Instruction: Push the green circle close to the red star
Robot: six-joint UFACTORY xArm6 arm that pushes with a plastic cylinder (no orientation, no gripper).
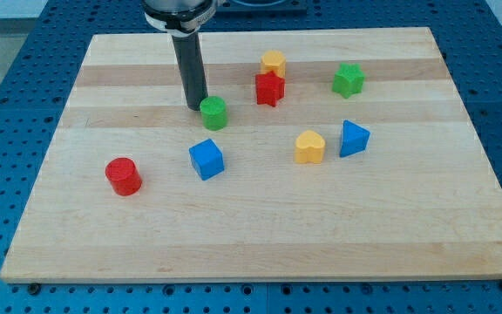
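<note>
The green circle (214, 112) is a short green cylinder on the wooden board, left of centre toward the view's top. The red star (269, 88) lies to its right and slightly higher, a short gap away. My tip (196, 106) rests on the board just left of the green circle, touching or nearly touching its left side. The dark rod rises straight up from it to the view's top edge.
A yellow block (274, 62) sits right above the red star. A green star (349, 79) lies at the right. A yellow heart (309, 146), a blue triangle-like block (353, 138), a blue cube (206, 159) and a red cylinder (123, 176) lie lower down.
</note>
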